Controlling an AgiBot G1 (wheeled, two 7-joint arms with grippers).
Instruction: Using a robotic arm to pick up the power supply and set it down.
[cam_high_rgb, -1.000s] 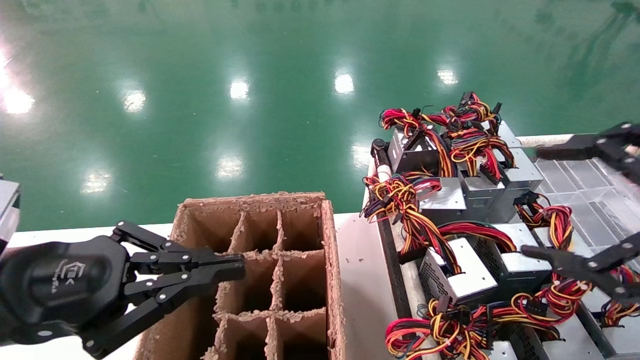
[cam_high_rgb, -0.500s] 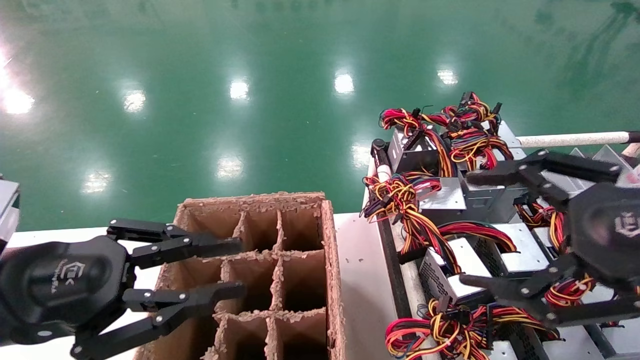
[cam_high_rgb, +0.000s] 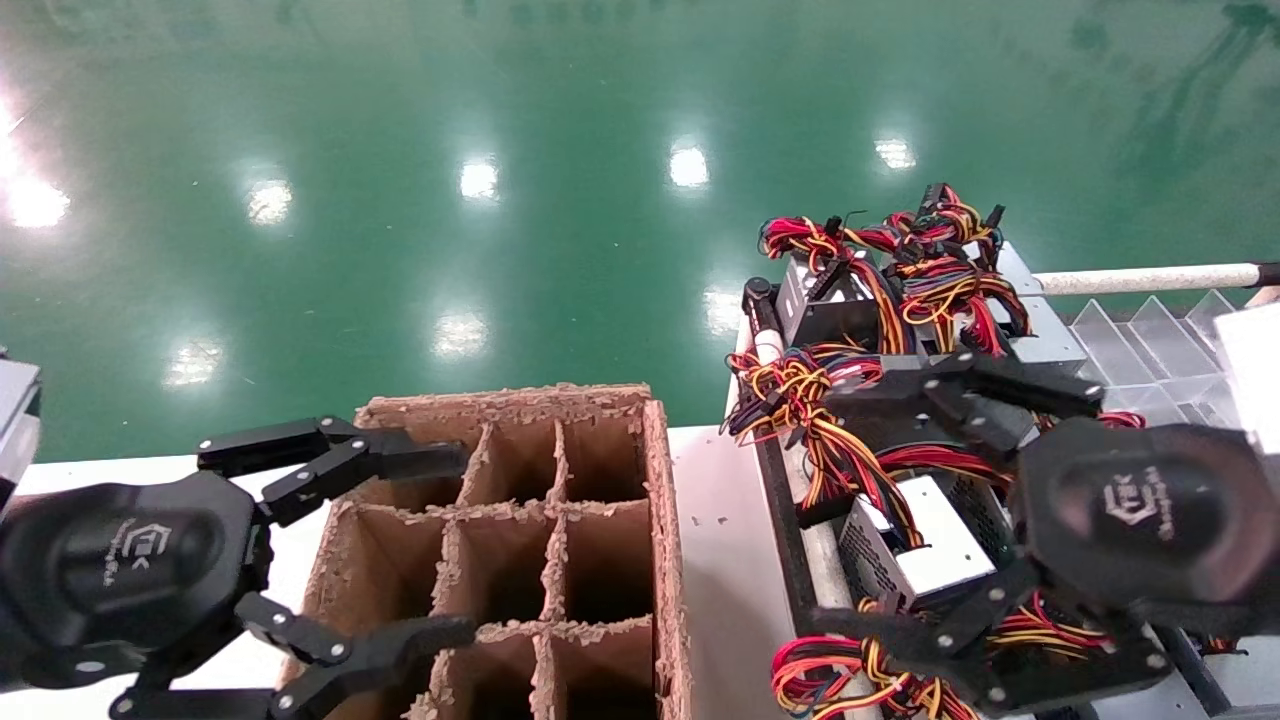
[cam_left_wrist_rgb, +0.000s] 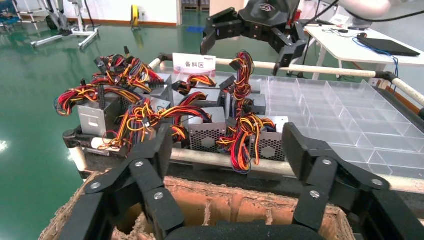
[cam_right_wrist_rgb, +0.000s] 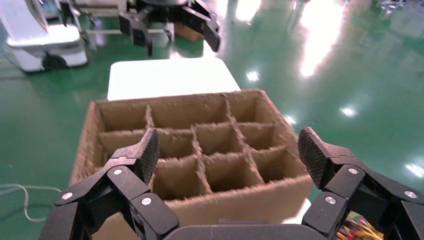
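Several silver power supplies (cam_high_rgb: 915, 550) with red, yellow and black wire bundles lie packed in a black-framed bin on the right; the left wrist view shows them too (cam_left_wrist_rgb: 202, 132). My right gripper (cam_high_rgb: 825, 505) hangs open above them, one finger over the far units and one over the near wires. The right wrist view shows its wide-spread fingers (cam_right_wrist_rgb: 230, 150), empty, facing the cardboard box (cam_right_wrist_rgb: 240, 200). My left gripper (cam_high_rgb: 465, 545) is partly open and empty over the box's left cells (cam_left_wrist_rgb: 228, 145).
The brown cardboard box (cam_high_rgb: 655, 520) has a grid of empty cells and sits on a white table (cam_high_rgb: 720, 540). A clear divided plastic tray (cam_high_rgb: 1150, 340) lies behind the right arm, bounded by a white rail (cam_high_rgb: 1150, 277). Glossy green floor lies beyond.
My left gripper went from shut to partly open over the box. My right gripper, open throughout, swept in from the right edge to above the power supplies.
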